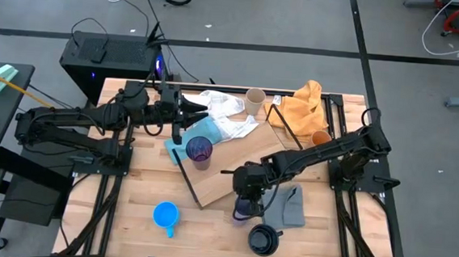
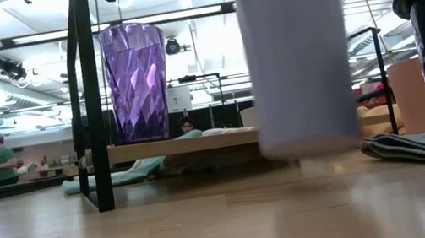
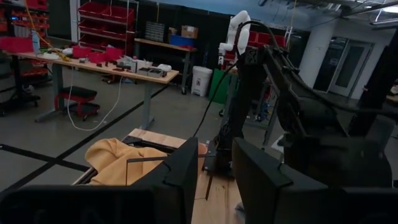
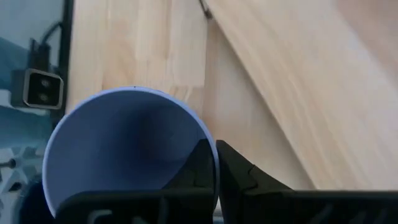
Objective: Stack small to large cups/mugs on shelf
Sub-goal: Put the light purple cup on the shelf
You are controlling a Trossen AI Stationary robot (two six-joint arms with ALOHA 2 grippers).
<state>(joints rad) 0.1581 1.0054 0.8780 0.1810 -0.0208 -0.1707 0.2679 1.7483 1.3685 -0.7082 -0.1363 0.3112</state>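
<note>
The lavender cup [image 4: 124, 155] hangs just off the shelf's near edge, with my right gripper [image 4: 216, 154] shut on its rim. The shelf [image 1: 231, 165], a light-wood board on black rods, carries the purple tumbler [image 1: 199, 151] upright. My left gripper [image 1: 178, 115] hovers level and open above the shelf's far left corner, holding nothing. On the table stand the blue mug [image 1: 165, 215] near the front left, the black mug [image 1: 264, 239] near the front, the beige cup [image 1: 254, 100] at the back and the orange cup [image 1: 319, 137] at the right. My right gripper pinches the lavender cup's rim [image 4: 211, 144] on the side toward the shelf. One finger [image 4: 198, 167] is inside the cup and the other [image 4: 242, 177] outside. The fingers slant down from above. The cup stays upright, its base [image 2: 311, 148] a little above the tabletop.
A grey cloth [image 1: 290, 206] lies beside the lavender cup and the black mug. An orange cloth [image 1: 304, 101], a white cloth [image 1: 224, 112] and a teal cloth [image 1: 178, 145] lie along the shelf's far side. Bare wood shows at the near left around the blue mug.
</note>
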